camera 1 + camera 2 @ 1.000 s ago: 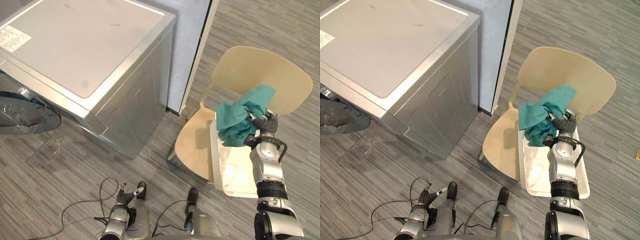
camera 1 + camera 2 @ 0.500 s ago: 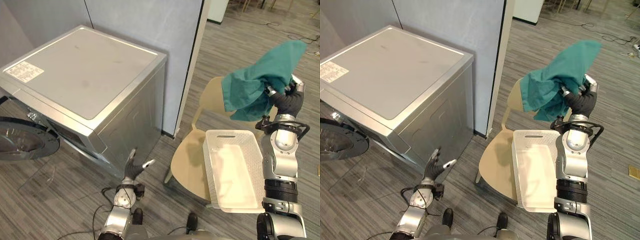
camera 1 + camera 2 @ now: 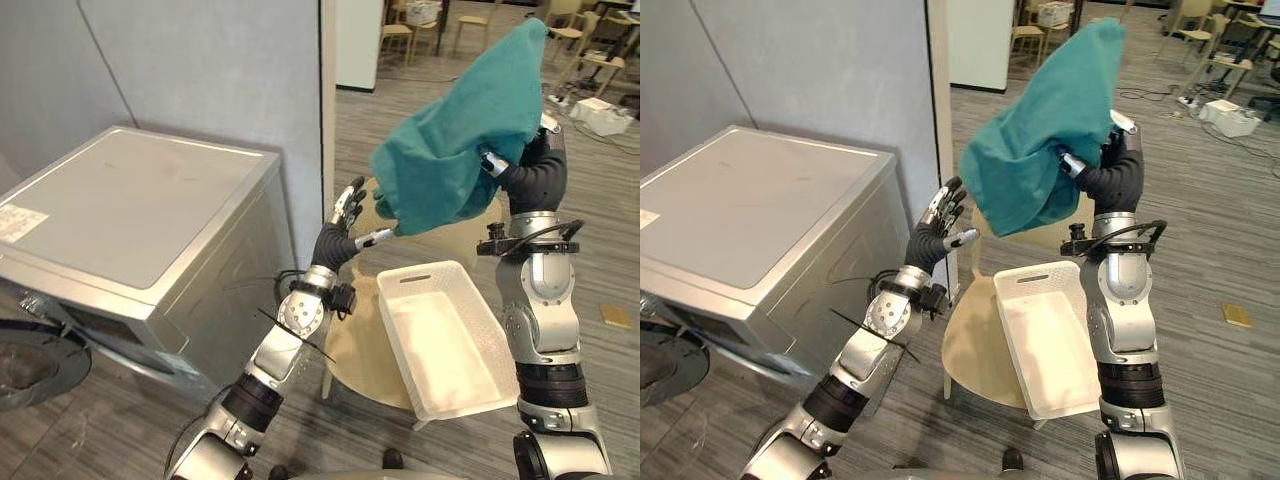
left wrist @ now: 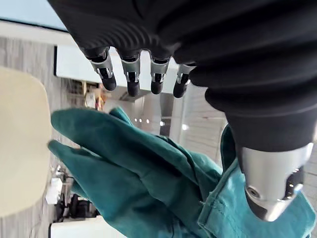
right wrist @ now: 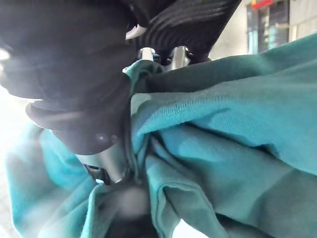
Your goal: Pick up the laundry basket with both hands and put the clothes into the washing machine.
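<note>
Right hand (image 3: pixel 532 178) is up high with its fingers curled tight round 1 bunched teal cloth garment (image 3: pixel 455 150), which hangs in the air above the white plastic slatted laundry basket (image 3: pixel 440 345) sitting on the pale beige wooden chair (image 3: pixel 352 350). Left hand (image 3: pixel 338 238) is up beside the garment's lower edge with fingers straight and spread, holding nothing; contact can't be told. The silver-grey washing machine (image 3: pixel 130 215) stands off to the robot's left.
</note>
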{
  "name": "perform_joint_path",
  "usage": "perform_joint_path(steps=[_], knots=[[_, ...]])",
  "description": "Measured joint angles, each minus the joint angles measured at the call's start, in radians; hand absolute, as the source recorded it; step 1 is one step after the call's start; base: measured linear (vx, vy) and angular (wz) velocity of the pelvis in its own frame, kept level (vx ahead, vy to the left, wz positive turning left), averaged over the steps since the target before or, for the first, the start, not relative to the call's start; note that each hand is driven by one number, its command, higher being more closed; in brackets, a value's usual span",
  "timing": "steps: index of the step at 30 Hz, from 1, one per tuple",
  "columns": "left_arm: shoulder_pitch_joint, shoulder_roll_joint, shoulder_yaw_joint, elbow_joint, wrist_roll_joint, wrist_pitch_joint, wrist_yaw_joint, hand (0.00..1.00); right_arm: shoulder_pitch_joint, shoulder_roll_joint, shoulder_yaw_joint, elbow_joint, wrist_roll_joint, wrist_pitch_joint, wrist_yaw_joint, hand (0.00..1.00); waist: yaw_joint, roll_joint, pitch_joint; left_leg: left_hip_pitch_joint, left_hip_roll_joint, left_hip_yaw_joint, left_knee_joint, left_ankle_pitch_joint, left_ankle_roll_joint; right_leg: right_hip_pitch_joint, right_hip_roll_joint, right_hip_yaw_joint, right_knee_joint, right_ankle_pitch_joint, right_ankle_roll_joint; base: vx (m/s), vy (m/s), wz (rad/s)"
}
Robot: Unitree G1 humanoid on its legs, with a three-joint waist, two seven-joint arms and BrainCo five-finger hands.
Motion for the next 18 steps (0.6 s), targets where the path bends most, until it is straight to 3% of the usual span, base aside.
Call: perform_joint_path(steps=[2,7,18], knots=[[-0.049,0.0,-0.022,0.001,-0.055,0.0,-0.018,0.0,0.001,0.0,0.012,-0.02,0.023,-0.002,0.012,1.0,-0.016,0.002,-0.003,0.003,0.0,0.004,-0.001,0.0,0.0,0.001,0.001,0.003,0.0,0.001,0.001,0.0,-0.006,-0.07],[-0.145,-0.001,-0.062,0.008,-0.197,-0.001,-0.019,0.0,0.026,0.0,0.057,-0.053,0.027,-0.003,0.033,1.0,-0.02,0.014,-0.013,0.009,-0.001,0.018,-0.002,-0.002,0.001,0.0,0.002,0.021,-0.004,0.005,0.002,-0.01,-0.005,-0.07],[-0.325,-0.004,-0.132,0.044,-0.317,-0.005,-0.018,0.0,0.027,0.004,0.136,-0.127,0.067,-0.004,0.057,1.0,-0.047,0.019,-0.017,0.015,-0.001,0.025,-0.002,-0.002,0.001,0.001,0.002,0.027,-0.004,0.007,0.003,0.0,-0.002,-0.01]])
